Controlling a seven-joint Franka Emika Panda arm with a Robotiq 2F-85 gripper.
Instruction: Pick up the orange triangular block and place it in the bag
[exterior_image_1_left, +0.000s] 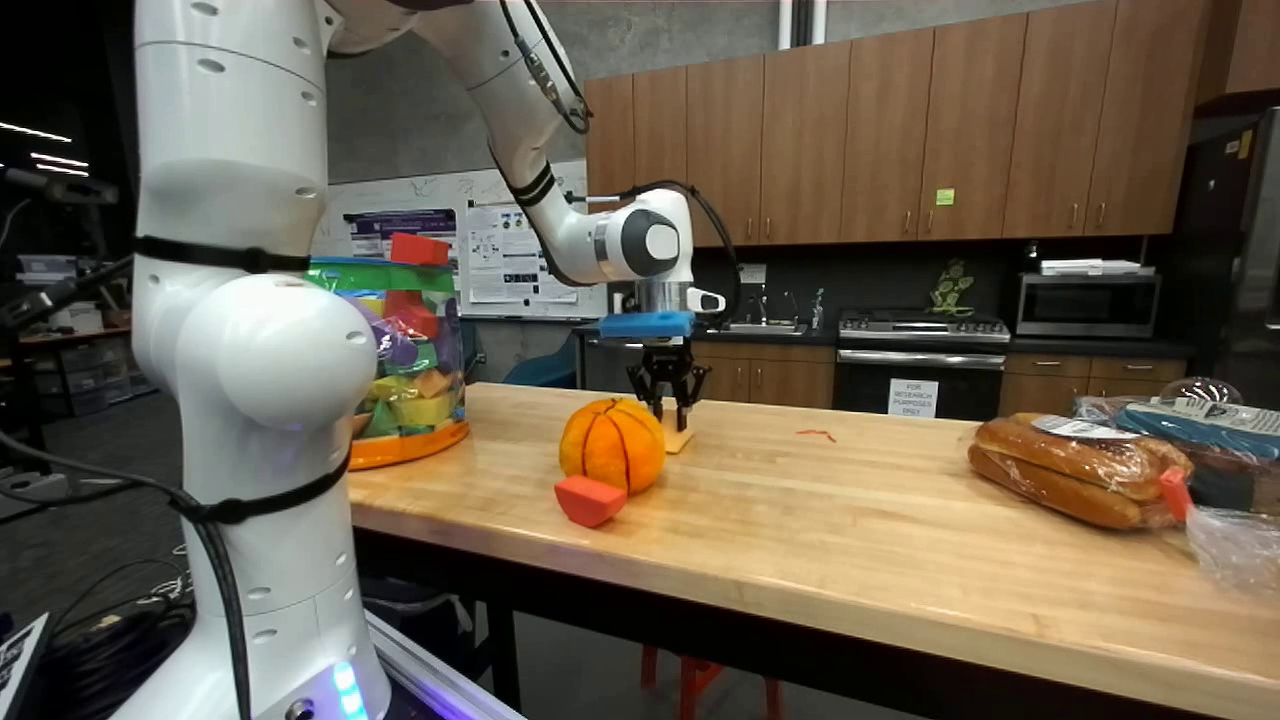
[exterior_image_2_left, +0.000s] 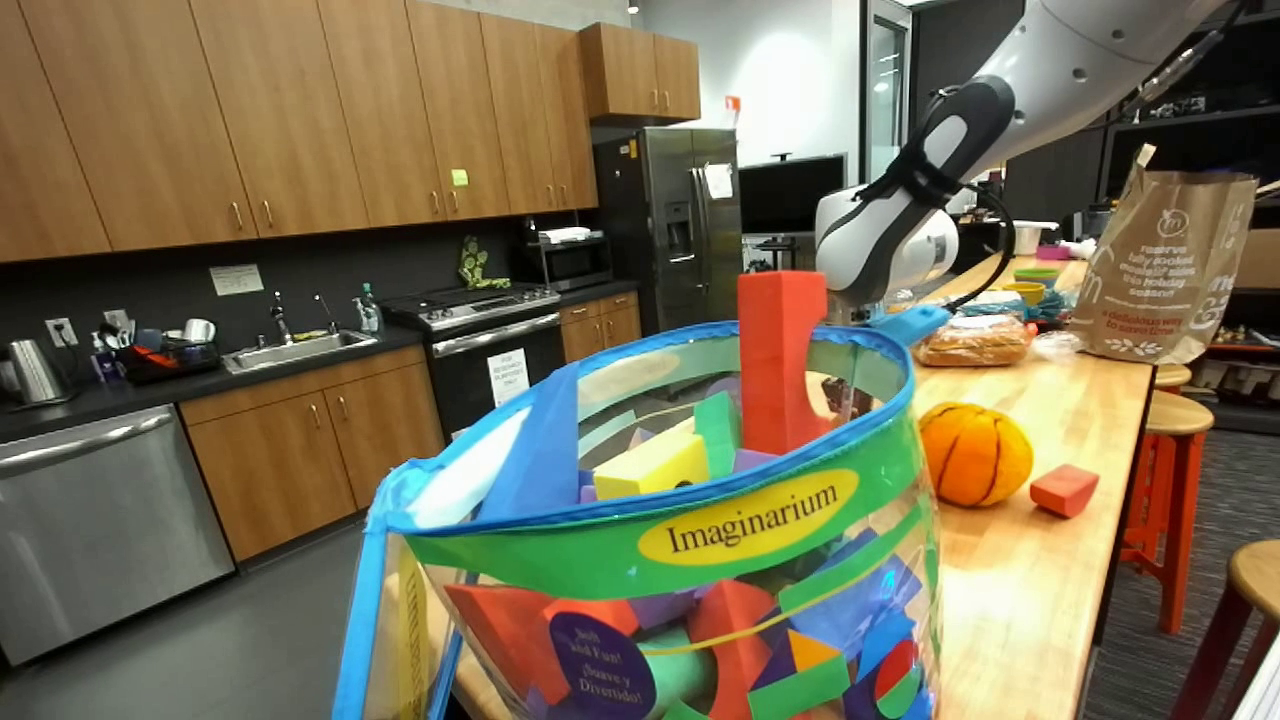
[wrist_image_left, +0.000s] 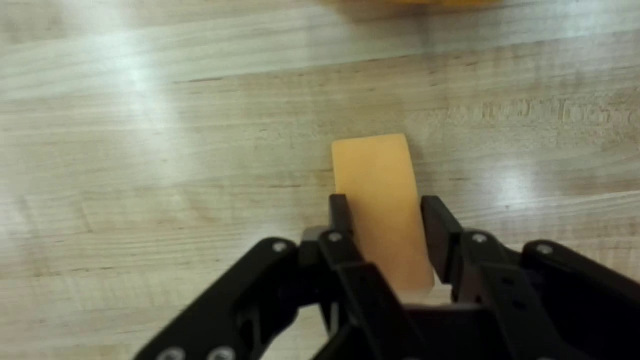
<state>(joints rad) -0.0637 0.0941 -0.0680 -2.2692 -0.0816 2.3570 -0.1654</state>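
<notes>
The orange triangular block (wrist_image_left: 380, 200) lies on the wooden table in the wrist view, its long side running between my fingers. It also shows in an exterior view (exterior_image_1_left: 677, 440), just behind the pumpkin. My gripper (wrist_image_left: 383, 202) is down at the table with one finger on each side of the block, closed to its width. The gripper also shows in an exterior view (exterior_image_1_left: 669, 412). The bag is a clear bag with a blue rim and green band (exterior_image_2_left: 560, 556), open at the top and full of coloured blocks. It also shows beside the arm's base (exterior_image_1_left: 412, 448).
An orange ribbed pumpkin (exterior_image_1_left: 612, 445) stands close beside the gripper. A small red block (exterior_image_1_left: 588, 500) lies in front of it. A tall red block (exterior_image_2_left: 770, 370) sticks up above the bag's rim. Wrapped bread (exterior_image_1_left: 1075, 470) lies far along the table.
</notes>
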